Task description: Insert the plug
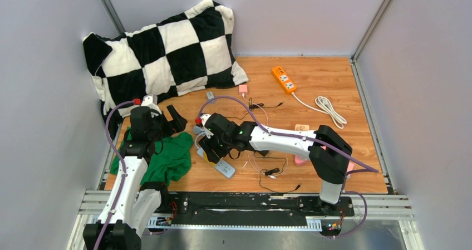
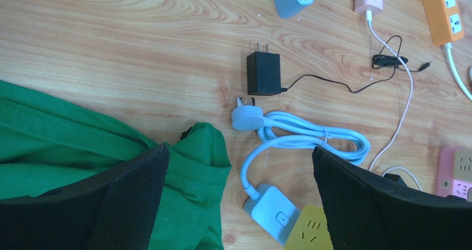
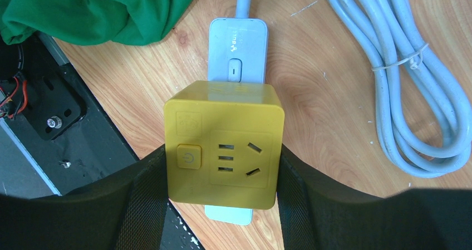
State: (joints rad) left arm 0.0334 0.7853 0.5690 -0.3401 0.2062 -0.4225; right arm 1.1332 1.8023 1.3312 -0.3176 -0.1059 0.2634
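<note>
I can read no words. The yellow socket cube (image 3: pixel 222 144) has a power symbol on its button; the grey power strip (image 3: pixel 237 49) bears faint, illegible print.

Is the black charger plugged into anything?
No, the black charger lies loose on the table with its prongs bare.

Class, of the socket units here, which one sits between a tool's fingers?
The yellow cube socket, held by the right tool; the orange strip, pink strip and pale blue strip lie free.
</note>
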